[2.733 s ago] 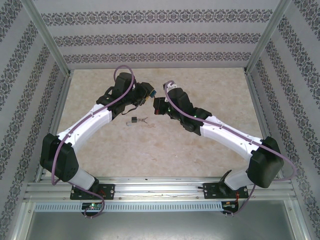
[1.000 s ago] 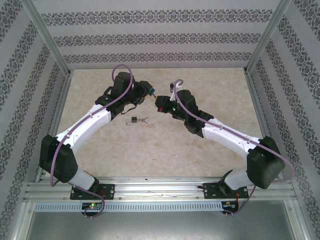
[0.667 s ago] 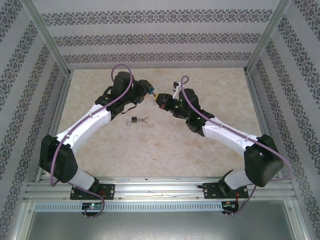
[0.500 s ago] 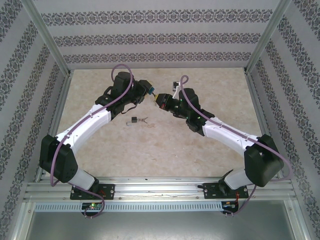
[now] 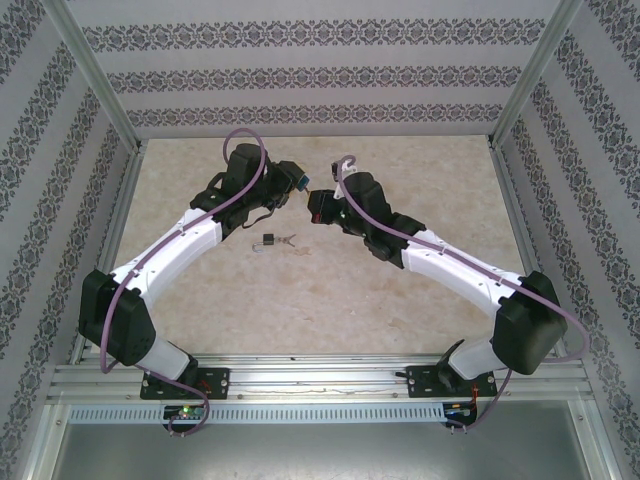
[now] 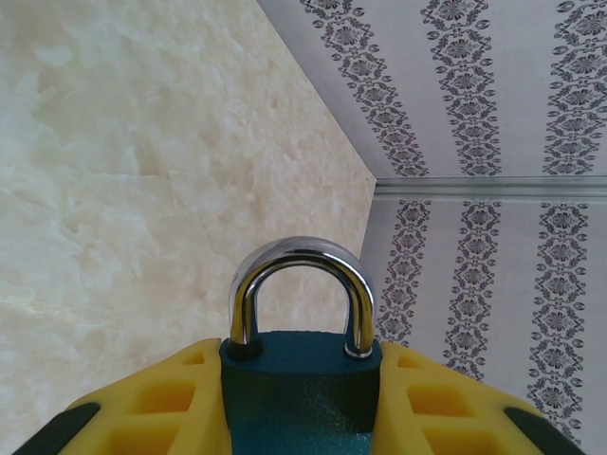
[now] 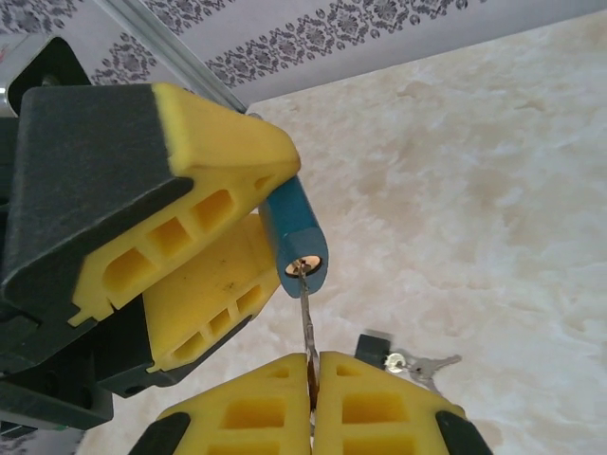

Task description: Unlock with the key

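Note:
My left gripper [image 6: 300, 374] is shut on a blue padlock [image 6: 299, 403], whose chrome shackle [image 6: 299, 275] sits closed on top. In the right wrist view the padlock's underside [image 7: 296, 242] sticks out between the left gripper's yellow fingers [image 7: 213, 142]. My right gripper [image 7: 313, 365] is shut on a thin silver key [image 7: 305, 318], and the key's tip rests in the brass keyhole [image 7: 303, 265]. From above, the left gripper [image 5: 296, 181] and the right gripper [image 5: 317, 205] meet above the middle of the table.
A small black padlock [image 5: 269, 239] with a ring of keys [image 5: 288, 239] lies on the marble-look table just below the grippers; it appears as the black lock [image 7: 373, 345] in the right wrist view. Patterned walls enclose the table [image 5: 420, 170].
The right wrist has turned and its gripper has hardly moved, the key staying at the lock. The left arm has held still.

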`<state>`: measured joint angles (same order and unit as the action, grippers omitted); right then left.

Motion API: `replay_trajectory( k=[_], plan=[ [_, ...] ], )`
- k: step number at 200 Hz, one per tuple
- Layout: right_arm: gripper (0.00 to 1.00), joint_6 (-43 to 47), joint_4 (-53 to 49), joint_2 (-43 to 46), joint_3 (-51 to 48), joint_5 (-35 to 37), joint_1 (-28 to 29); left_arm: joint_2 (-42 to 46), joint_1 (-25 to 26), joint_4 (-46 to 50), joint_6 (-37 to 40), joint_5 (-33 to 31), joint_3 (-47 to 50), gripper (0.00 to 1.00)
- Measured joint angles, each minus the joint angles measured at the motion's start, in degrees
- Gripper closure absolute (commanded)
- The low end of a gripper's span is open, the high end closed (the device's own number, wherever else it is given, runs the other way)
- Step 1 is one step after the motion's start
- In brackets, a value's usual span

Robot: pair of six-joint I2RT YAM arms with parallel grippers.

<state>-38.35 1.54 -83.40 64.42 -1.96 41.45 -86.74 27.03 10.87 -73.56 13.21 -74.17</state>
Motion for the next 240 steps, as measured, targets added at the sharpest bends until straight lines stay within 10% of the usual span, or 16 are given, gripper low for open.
replay_trajectory(
  k=[178,240],
  plan=[
    [1.0,-1.9,-10.8,-1.0,7.4,-2.3,-0.8,0.0,0.3,0.2,0.0,0.3,-0.3,0.72],
    [1.0,3.7,5.7,-0.4,-3.5,1.6,2.0,0.0,0.3,1.1,0.0,-0.3,-0.3,0.72]
  ],
)
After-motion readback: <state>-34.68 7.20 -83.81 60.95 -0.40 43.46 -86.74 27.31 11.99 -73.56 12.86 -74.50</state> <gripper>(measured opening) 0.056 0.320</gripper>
